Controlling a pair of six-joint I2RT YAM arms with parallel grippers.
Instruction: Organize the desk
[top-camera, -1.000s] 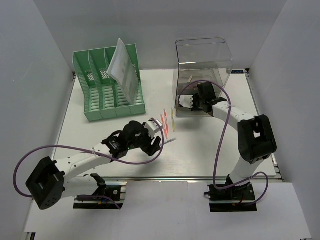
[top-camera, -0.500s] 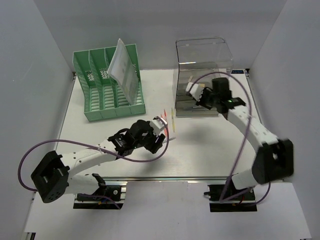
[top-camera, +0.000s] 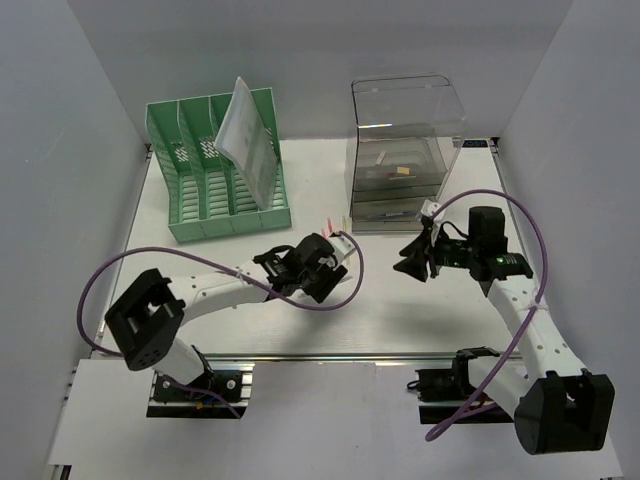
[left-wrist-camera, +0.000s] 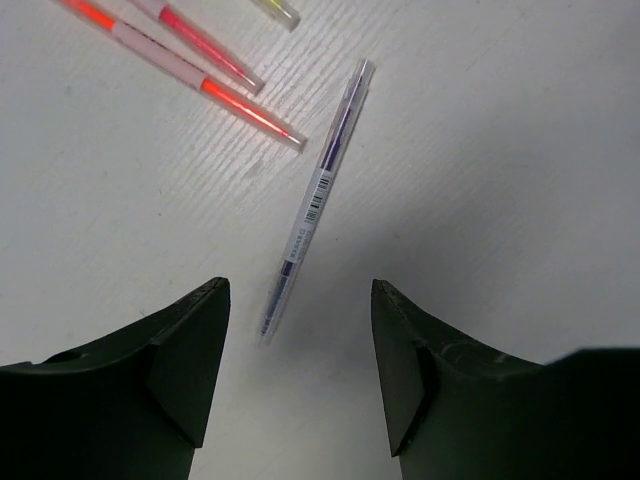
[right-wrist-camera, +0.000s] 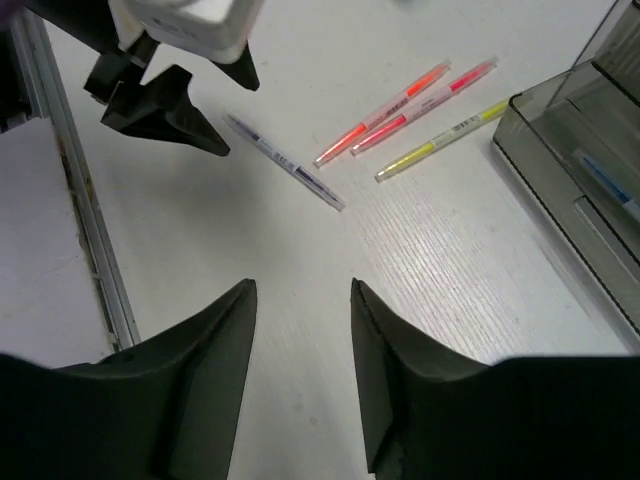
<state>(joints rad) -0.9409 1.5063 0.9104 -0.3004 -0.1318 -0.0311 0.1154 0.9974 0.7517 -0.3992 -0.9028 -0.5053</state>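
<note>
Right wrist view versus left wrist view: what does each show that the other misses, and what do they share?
Only the right wrist view: the clear drawer box, the metal rail and the open right gripper. Only the left wrist view: the barcode on the blue pen, close up. Both: that pen, two pink-orange highlighters, a yellow highlighter (only its tip from the left wrist), the open left gripper and the desk.

White desk (top-camera: 390, 310) bears rack (top-camera: 215, 195), drawer box (top-camera: 400, 190), purple pen (left-wrist-camera: 315, 195) (beside highlighters (left-wrist-camera: 245, 108)).
</note>
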